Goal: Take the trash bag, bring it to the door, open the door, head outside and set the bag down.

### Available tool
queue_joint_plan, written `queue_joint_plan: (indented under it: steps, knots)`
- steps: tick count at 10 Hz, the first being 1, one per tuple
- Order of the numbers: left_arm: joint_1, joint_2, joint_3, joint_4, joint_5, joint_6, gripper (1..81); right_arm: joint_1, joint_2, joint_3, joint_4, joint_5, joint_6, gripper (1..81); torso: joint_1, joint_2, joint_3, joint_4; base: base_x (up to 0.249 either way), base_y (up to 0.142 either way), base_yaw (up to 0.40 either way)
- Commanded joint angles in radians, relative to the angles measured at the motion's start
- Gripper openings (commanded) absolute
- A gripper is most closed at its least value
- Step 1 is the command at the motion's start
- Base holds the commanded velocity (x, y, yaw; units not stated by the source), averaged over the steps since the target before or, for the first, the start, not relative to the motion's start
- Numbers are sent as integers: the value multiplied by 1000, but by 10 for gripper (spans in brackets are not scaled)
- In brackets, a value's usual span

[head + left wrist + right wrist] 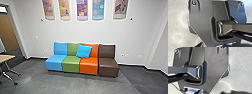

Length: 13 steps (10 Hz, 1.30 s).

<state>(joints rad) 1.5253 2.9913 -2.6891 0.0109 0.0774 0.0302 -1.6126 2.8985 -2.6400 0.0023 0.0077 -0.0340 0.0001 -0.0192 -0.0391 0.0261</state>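
L hand: can't tell how far open, nor if gripping anything.
R hand: ditto, can't tell opening or hold.
Dark ragged shape [240, 92]: at rim of R wrist view, against pale floor [240, 72]; poss. bag, poss. robot part, no call possible.
Trash bag: can't tell where; so can't say if held, touching or apart from either hand.
Bag feel: judging by type, prob. light for bulk, wt. dep. on fill; thin, soft, limp, bit slippery, apt to swing, tear if snagged.
Bag grip: best at gathered neck, bunched thick, firm pinch; not by belly or single layer.
Seats: well ahead, in a row, blue seat [54, 62], green seat [71, 65], orange seat [88, 67], brown seat [108, 68].
Cushion [83, 51]: bright blue, tilted, leaning across green & orange backs.
Wall [75, 31]: pale, w/ coloured panels [82, 10] hung above seats.
Wood-toned panel [7, 32]: far L, beyond dark frame [15, 31]; poss. door, can't tell if shut or the right one.
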Motion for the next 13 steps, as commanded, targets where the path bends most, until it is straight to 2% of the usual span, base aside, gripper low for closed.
queue_joint_plan:
  steps: [1, 13]
  knots:
    - [-40, 0, 0, -8, 62, 5, 811, 38, -13, 0, 4, -55, -4, 811, 0, 0, 0, 0, 134, 0, 0]
    - [-33, 14, -1, -5, 62, 8, 811, 36, 0, -3, 10, -55, 2, 811, 0, 0, 0, 0, 134, 0, 0]
